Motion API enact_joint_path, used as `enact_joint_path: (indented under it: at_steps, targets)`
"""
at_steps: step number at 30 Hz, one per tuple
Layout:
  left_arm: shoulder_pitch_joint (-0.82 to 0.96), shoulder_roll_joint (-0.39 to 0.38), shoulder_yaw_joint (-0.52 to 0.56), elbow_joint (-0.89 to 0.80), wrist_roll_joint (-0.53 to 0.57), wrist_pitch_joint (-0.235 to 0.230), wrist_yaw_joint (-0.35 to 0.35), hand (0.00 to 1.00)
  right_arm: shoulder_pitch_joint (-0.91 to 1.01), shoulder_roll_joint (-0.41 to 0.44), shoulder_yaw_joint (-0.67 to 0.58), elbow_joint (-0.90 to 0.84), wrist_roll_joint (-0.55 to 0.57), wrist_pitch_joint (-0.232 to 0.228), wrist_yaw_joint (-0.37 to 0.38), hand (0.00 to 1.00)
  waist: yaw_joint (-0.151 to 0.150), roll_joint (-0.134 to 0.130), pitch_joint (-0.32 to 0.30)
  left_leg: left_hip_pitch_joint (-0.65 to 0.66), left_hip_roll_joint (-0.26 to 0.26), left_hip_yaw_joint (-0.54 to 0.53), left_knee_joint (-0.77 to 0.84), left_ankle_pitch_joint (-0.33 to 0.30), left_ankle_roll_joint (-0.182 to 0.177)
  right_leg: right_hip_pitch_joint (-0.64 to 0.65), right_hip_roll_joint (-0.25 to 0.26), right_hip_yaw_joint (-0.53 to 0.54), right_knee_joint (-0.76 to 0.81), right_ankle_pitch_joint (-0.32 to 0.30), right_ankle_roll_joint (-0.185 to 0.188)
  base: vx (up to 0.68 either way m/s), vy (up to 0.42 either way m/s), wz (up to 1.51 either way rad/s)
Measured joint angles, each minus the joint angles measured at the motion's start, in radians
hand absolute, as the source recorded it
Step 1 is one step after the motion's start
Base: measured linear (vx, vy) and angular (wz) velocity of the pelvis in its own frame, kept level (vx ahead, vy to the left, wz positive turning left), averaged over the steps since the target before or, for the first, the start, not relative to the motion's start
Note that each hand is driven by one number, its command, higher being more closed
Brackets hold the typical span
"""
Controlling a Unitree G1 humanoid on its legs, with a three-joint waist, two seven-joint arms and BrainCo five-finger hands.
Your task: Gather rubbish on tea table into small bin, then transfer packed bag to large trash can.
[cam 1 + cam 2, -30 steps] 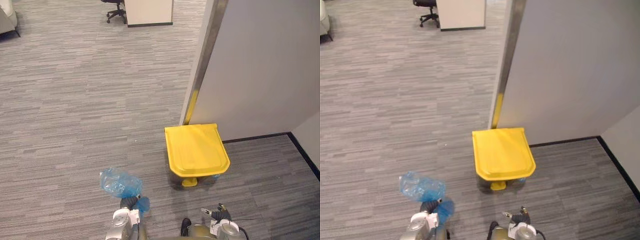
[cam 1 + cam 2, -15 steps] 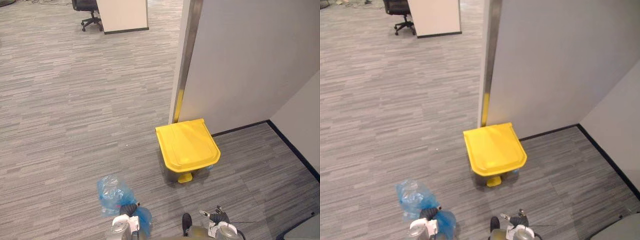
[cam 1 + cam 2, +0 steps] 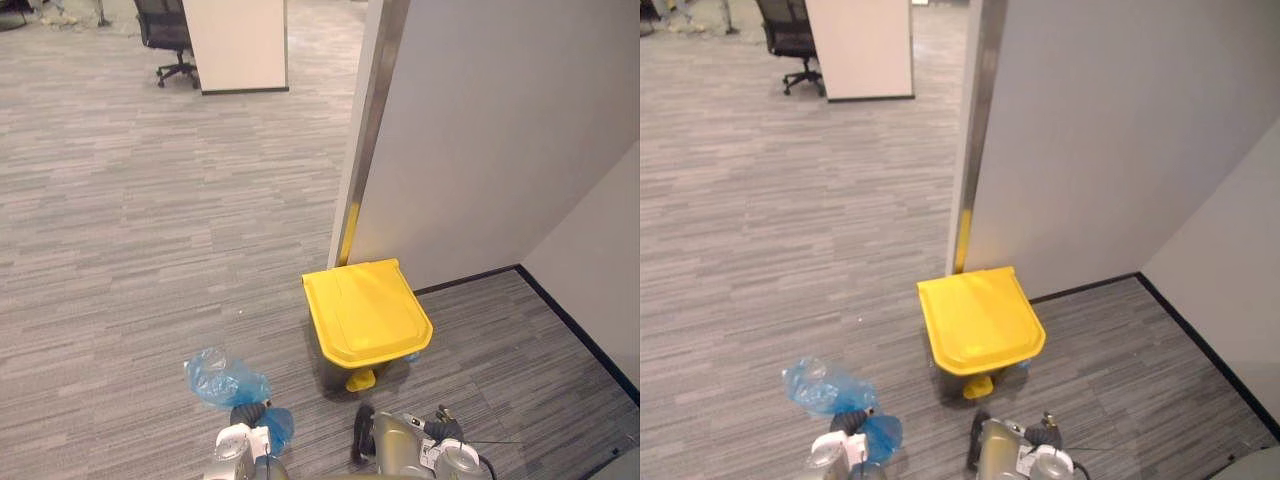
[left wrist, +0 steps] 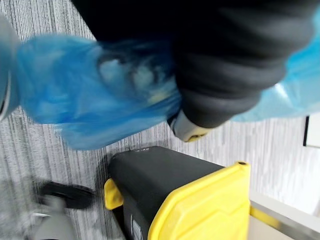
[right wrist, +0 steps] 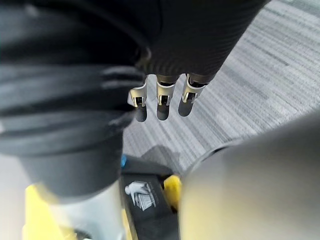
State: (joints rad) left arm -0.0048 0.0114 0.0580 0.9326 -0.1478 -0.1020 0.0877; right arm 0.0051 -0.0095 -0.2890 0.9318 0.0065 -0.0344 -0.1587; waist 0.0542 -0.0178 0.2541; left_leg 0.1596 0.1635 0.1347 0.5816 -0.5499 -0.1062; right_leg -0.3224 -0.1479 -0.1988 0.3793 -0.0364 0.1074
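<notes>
A crumpled blue plastic bag (image 3: 224, 381) hangs low at the left, above the grey carpet. My left hand (image 3: 248, 414) is shut on its gathered neck. In the left wrist view the blue bag (image 4: 90, 90) bulges around the hand's dark cover. The large trash can (image 3: 367, 312) has a black body and a shut yellow lid. It stands against the wall, ahead and to the right of the bag, with a yellow pedal (image 3: 358, 381) at its front. My right hand (image 3: 446, 430) hangs low at the right, and its fingers (image 5: 159, 102) are straight and hold nothing.
A grey partition wall (image 3: 480, 140) with a metal edge strip (image 3: 367, 120) rises behind the can. A black skirting (image 3: 575, 330) runs along the floor at the right. Far off at the left stand a white cabinet (image 3: 235, 45) and an office chair (image 3: 165, 40).
The whole view has shifted, so the camera has moved. The can now shows further left. The bag stays in my left hand.
</notes>
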Motion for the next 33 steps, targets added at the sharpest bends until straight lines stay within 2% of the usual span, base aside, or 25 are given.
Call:
enact_joint_path:
  at_steps: [2,4,6,9,13,15,17,20,22,25,30,33]
  targets:
    - [-0.022,-0.017,-0.005,0.002,0.004,-0.001,-0.002,1.0,-0.024,-0.009,-0.007,0.004,-0.008,0.007,0.0,0.0,0.001,0.033,0.01,0.002,0.016,-0.027,-0.03,-0.005,0.001,-0.014,0.017,-0.012,0.031,-0.017,-0.004,0.23,-0.136,0.2]
    - [-0.024,-0.022,-0.004,0.002,0.011,-0.002,-0.004,1.0,-0.022,-0.009,-0.016,-0.003,-0.007,0.007,0.001,0.0,0.001,0.034,0.01,0.024,0.019,-0.042,-0.085,-0.004,0.002,-0.028,0.03,-0.01,0.07,-0.018,-0.015,0.21,-0.149,0.16]
    - [-0.02,-0.018,-0.006,0.004,0.023,-0.001,-0.006,1.0,-0.007,0.003,-0.024,-0.018,-0.007,0.005,0.002,0.0,0.0,0.03,0.012,0.074,0.037,-0.068,-0.108,-0.009,-0.007,-0.031,0.046,-0.003,0.163,-0.056,-0.064,0.18,-0.147,0.16]
    - [-0.026,-0.017,-0.001,0.005,0.031,0.0,-0.012,1.0,-0.002,0.008,-0.023,-0.032,-0.007,0.006,0.007,0.0,0.0,0.029,0.004,0.102,0.055,-0.124,-0.127,-0.019,-0.031,-0.053,0.045,-0.022,0.27,-0.152,-0.058,0.17,-0.143,0.15]
    - [-0.028,-0.025,0.005,0.005,0.031,0.0,-0.013,1.0,-0.008,0.006,-0.005,-0.033,-0.01,0.008,0.008,0.0,0.004,0.027,-0.01,0.085,0.043,-0.139,-0.19,0.045,-0.001,-0.079,0.048,-0.021,0.247,-0.164,-0.065,0.12,-0.113,0.05]
    - [-0.021,-0.026,0.005,0.005,0.031,0.0,-0.015,1.0,-0.014,-0.004,0.044,-0.031,-0.033,0.01,0.008,0.0,0.006,0.028,-0.028,0.082,0.032,-0.151,-0.216,0.091,0.007,-0.079,0.046,-0.017,0.226,-0.164,-0.067,0.14,-0.084,0.02]
    - [-0.023,-0.026,0.005,0.004,0.032,-0.002,-0.018,1.0,-0.02,-0.022,0.114,-0.012,-0.057,0.01,0.012,0.0,0.005,0.031,-0.056,0.063,0.028,-0.176,-0.229,0.132,0.001,-0.079,0.043,-0.026,0.205,-0.15,-0.074,0.17,-0.054,0.16]
    - [-0.041,-0.009,0.004,0.001,0.04,-0.015,-0.027,1.0,-0.082,-0.034,0.229,0.005,-0.07,0.021,0.016,0.0,0.015,0.027,-0.068,0.031,0.015,-0.234,-0.237,0.184,-0.046,-0.078,0.027,-0.018,0.178,-0.137,-0.083,0.17,-0.026,0.28]
    - [-0.073,0.003,-0.002,-0.002,0.038,-0.022,-0.025,1.0,-0.19,-0.036,0.286,-0.007,-0.073,0.019,0.021,0.0,0.026,0.028,-0.068,-0.014,0.011,-0.261,-0.227,0.207,-0.04,-0.078,0.024,-0.015,0.139,-0.119,-0.099,0.09,-0.017,0.39]
    - [-0.08,0.036,-0.019,-0.045,0.018,-0.025,-0.014,1.0,-0.343,-0.063,0.297,-0.023,-0.06,0.013,0.016,0.0,0.056,0.024,-0.065,-0.045,0.008,-0.283,-0.224,0.211,-0.041,-0.079,0.021,-0.015,0.104,-0.093,-0.097,-0.01,0.003,0.25]
    - [-0.033,0.136,-0.047,-0.203,-0.071,-0.067,0.001,1.0,-0.623,-0.23,0.291,-0.029,0.025,-0.011,-0.031,0.0,0.092,0.01,-0.012,-0.127,-0.014,-0.296,-0.212,0.212,-0.04,-0.105,0.004,-0.01,0.028,-0.016,-0.06,-0.11,0.014,0.17]
    - [-0.034,0.171,-0.052,-0.245,-0.092,-0.068,0.001,1.0,-0.694,-0.292,0.29,-0.028,0.091,-0.014,-0.047,0.0,0.089,0.013,0.032,-0.166,-0.013,-0.335,-0.214,0.212,-0.039,-0.117,0.005,-0.017,0.006,0.002,-0.042,-0.1,-0.055,0.28]
